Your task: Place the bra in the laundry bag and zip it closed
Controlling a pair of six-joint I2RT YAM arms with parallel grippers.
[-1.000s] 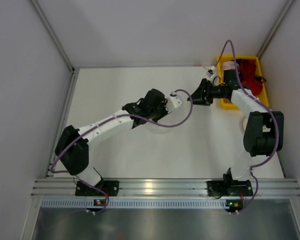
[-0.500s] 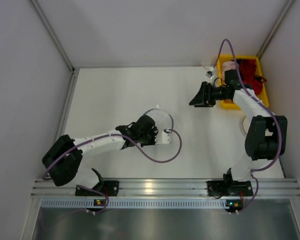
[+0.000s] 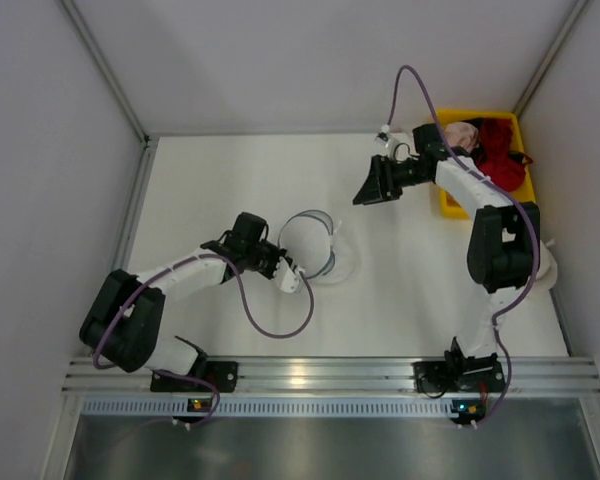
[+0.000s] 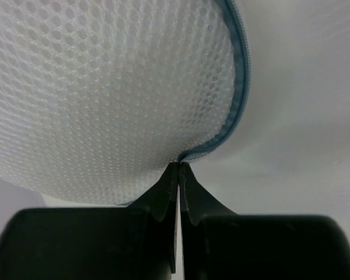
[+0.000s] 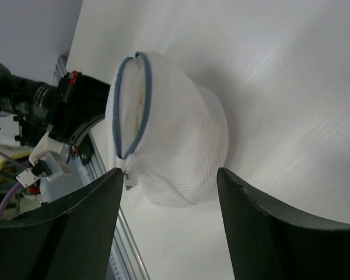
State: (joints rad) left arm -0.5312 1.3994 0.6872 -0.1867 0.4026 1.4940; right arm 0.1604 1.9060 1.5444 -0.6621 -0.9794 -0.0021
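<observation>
The laundry bag (image 3: pixel 318 250) is a white mesh pouch with a thin blue-grey zipper rim, standing bulged at the table's middle. My left gripper (image 3: pixel 296 274) is shut on the rim at the bag's near-left edge. In the left wrist view its tips (image 4: pixel 179 166) pinch the zipper rim (image 4: pixel 240 76) under the mesh (image 4: pixel 105 87). My right gripper (image 3: pixel 372 186) is open and empty, held above the table at the back right, apart from the bag. Its view shows the bag (image 5: pixel 184 140) with its mouth gaping. A pale shape shows inside; I cannot tell if it is the bra.
A yellow bin (image 3: pixel 450 206) stands at the back right with a red garment (image 3: pixel 500 150) and a pink garment (image 3: pixel 460 132) in it. A pale round thing (image 3: pixel 550 268) shows partly behind the right arm. White walls stand on both sides and at the back.
My left arm has drawn back toward the near left and now grips the bag's rim, uncovering the bag. My right gripper has swung left, away from the yellow bin.
</observation>
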